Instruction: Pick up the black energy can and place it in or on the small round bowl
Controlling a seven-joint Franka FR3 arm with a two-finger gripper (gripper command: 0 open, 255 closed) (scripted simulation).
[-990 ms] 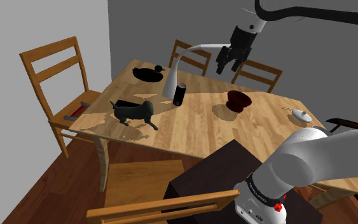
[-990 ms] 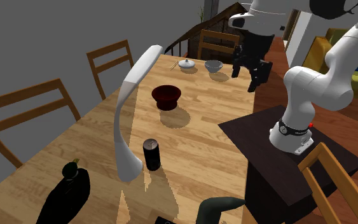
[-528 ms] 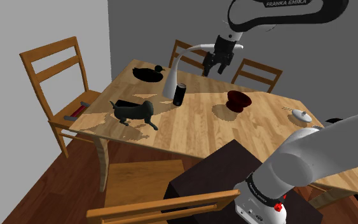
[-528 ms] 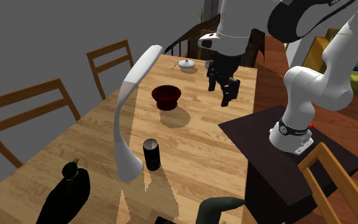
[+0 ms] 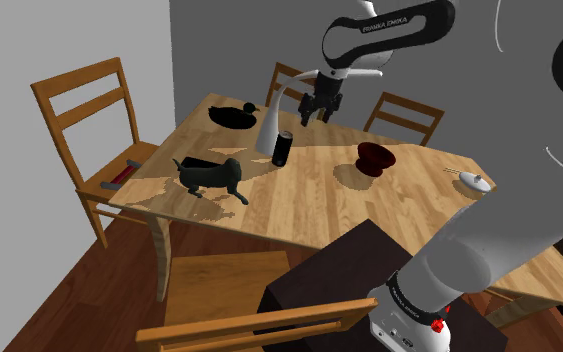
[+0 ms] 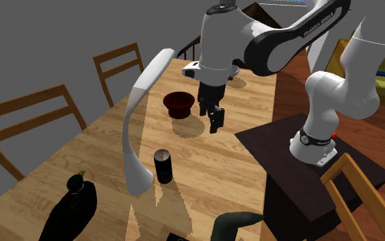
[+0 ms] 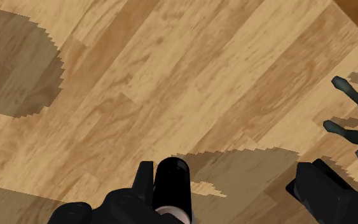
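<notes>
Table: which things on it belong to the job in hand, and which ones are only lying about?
For the job: black can, dark red bowl, gripper, open above the table.

Lying about: black dog figure, white curved object, white lidded dish.

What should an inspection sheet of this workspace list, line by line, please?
Surface: wooden table, with shadow patches on it.
Job's things: black can upright beside the white curved piece; dark red bowl upright, apart from the can.
Clutter: black dog figure, black duck shape, white lidded dish.
Grippers: gripper above the table, clear of the can, fingers open, holding nothing.
Cables: nothing seen.
Surroundings: wooden chairs, grey wall, dark stand.
</notes>
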